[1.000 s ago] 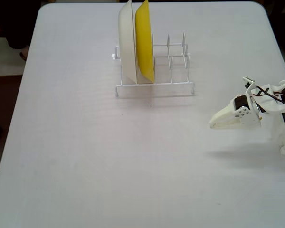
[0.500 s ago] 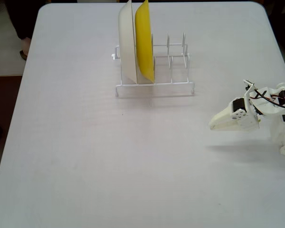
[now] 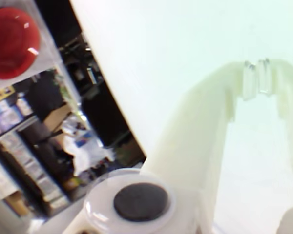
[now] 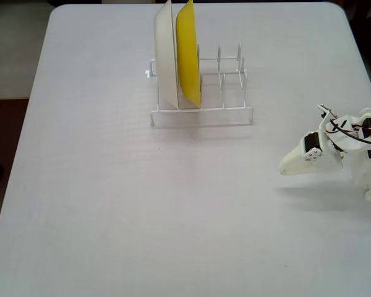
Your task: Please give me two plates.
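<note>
Apparently the task stood at or near its end, though this was judged only from what was absent. No orange plate and no light blue plate were seen in either view; where they lay could not be told from the pictures. In the fixed view the wire rack [image 4: 201,93] was observed toward the far middle of the table [image 4: 111,204], with a white plate [image 4: 166,55] and a yellow plate [image 4: 187,52] standing upright on edge in its left slots, just beside each other. The slots to their right were noted as empty. If two plates were lifted from those slots, nothing was left to fetch; this was recorded as inference.

The gripper [image 4: 285,168] was seen low over the bare table near the right edge of the fixed view, well apart from the rack. In the wrist view the gripper [image 3: 258,73] was seen with its fingertips drawn together, nothing between them; it was logged as clenched and empty.

Materials: the plates were noted as smooth, plain, round and shallow, apparently plastic. The rack was noted as thin white-coated wire with upright dividers. The tabletop was recorded as pale, matt and faintly textured. The gripper shell was recorded as white printed plastic.
</note>
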